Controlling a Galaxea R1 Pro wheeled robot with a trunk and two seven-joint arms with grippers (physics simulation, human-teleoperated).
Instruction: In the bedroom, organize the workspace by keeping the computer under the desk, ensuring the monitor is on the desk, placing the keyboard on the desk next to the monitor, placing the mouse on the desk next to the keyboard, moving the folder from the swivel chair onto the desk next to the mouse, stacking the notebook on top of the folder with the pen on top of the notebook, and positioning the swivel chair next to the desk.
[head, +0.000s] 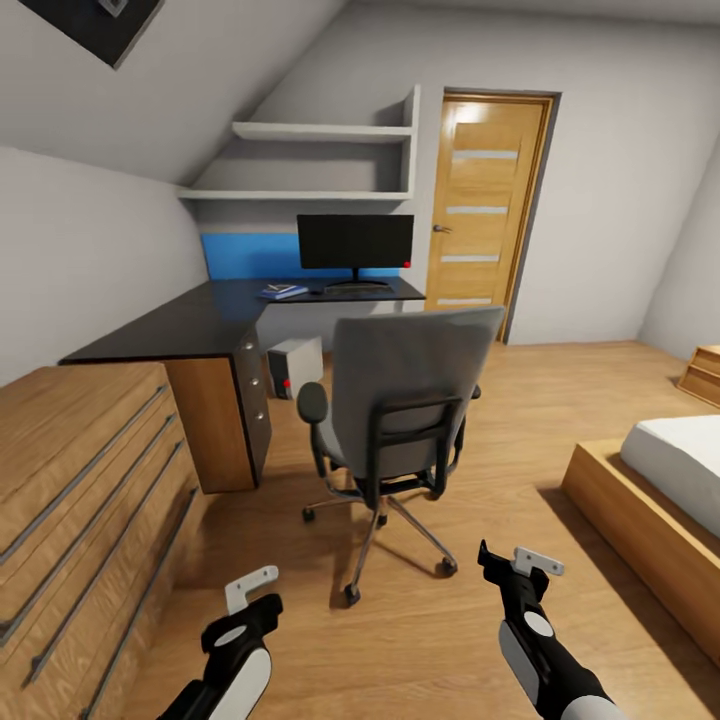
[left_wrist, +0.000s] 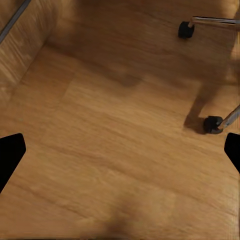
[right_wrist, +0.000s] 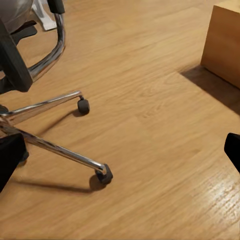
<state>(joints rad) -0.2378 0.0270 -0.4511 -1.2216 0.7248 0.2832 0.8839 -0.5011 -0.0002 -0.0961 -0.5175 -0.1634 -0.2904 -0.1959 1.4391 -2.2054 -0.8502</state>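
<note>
From the head camera, the swivel chair (head: 400, 400) was seen at centre, its back turned, with the desk (head: 215, 320) at ten o'clock carrying the monitor (head: 355, 243) and the folder (head: 283, 292) (something small lay on it). The computer (head: 294, 368) stood under the desk. Both grippers, left (head: 250, 598) and right (head: 513, 570), hung empty, fingers apart.

In both wrist views, chair legs crossed plank floor (left_wrist: 115, 150).

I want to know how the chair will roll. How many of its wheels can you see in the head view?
4 on the swivel chair: one at far left, one in the middle, one nearest the camera, one at right. Another may sit hidden behind the base.
</note>
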